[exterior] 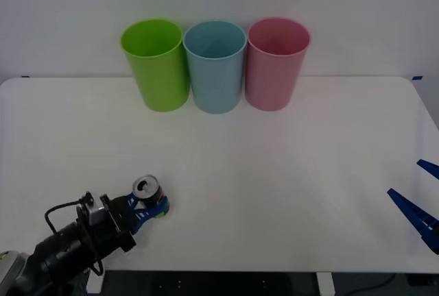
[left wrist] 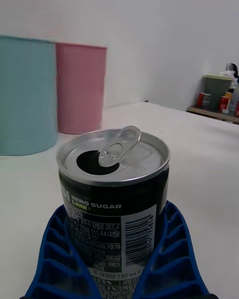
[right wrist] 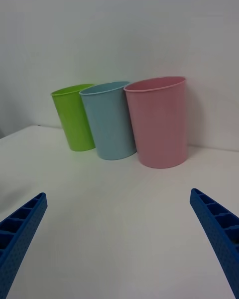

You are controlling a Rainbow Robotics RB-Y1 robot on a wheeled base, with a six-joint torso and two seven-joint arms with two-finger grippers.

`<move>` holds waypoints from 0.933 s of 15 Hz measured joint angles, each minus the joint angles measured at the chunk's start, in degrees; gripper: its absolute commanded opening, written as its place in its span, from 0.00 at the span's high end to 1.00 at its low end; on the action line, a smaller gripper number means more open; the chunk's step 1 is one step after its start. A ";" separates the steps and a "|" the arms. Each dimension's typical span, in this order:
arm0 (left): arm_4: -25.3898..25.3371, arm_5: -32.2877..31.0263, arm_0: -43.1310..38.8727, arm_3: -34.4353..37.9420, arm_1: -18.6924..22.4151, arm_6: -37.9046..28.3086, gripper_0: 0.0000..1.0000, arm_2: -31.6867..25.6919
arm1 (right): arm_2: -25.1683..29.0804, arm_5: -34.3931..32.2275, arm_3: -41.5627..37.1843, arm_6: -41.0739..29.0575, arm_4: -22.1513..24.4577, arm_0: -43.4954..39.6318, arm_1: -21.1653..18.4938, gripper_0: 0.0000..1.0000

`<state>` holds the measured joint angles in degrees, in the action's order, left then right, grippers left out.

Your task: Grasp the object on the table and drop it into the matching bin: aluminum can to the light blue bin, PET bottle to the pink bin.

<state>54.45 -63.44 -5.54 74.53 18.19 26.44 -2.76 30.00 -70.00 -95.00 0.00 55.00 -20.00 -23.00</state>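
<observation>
The aluminum can (exterior: 145, 188) is held upright above the front left of the white table (exterior: 274, 166). Its pull-tab top is opened and its side is dark with white print (left wrist: 114, 189). My left gripper (exterior: 152, 207) is shut on the can, its blue fingers (left wrist: 169, 249) pressed around the lower body. At the table's far edge stand the light blue bin (exterior: 215, 70) and, on its right, the pink bin (exterior: 276, 66). My right gripper (exterior: 420, 203) hangs open at the table's front right edge, facing the bins (right wrist: 109, 122) (right wrist: 158, 122) with nothing between its fingers.
A lime green bin (exterior: 156, 66) stands left of the light blue one, the three touching in a row against the white wall. Bare tabletop lies between the can and the bins. A shelf with small items (left wrist: 219, 97) sits far off in the room.
</observation>
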 measured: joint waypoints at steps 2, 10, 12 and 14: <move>-1.00 2.98 0.07 1.31 0.00 -1.17 1.00 -0.53 | 0.00 0.00 0.00 0.00 0.00 0.00 0.00 0.00; -1.36 10.77 2.32 9.93 0.00 -17.74 1.00 -4.83 | 0.00 0.00 0.00 0.00 0.00 0.00 0.00 0.00; -1.36 13.90 2.74 13.46 0.00 -21.57 1.00 -4.97 | 0.00 0.00 0.00 0.00 0.00 0.00 0.00 0.00; -1.31 16.66 3.86 16.54 0.00 -25.24 1.00 -4.97 | 0.00 0.00 0.00 0.00 0.00 0.00 0.00 0.00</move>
<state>53.14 -46.78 -1.68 91.08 18.19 1.20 -7.73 30.00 -70.00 -95.00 0.00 55.00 -20.00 -23.00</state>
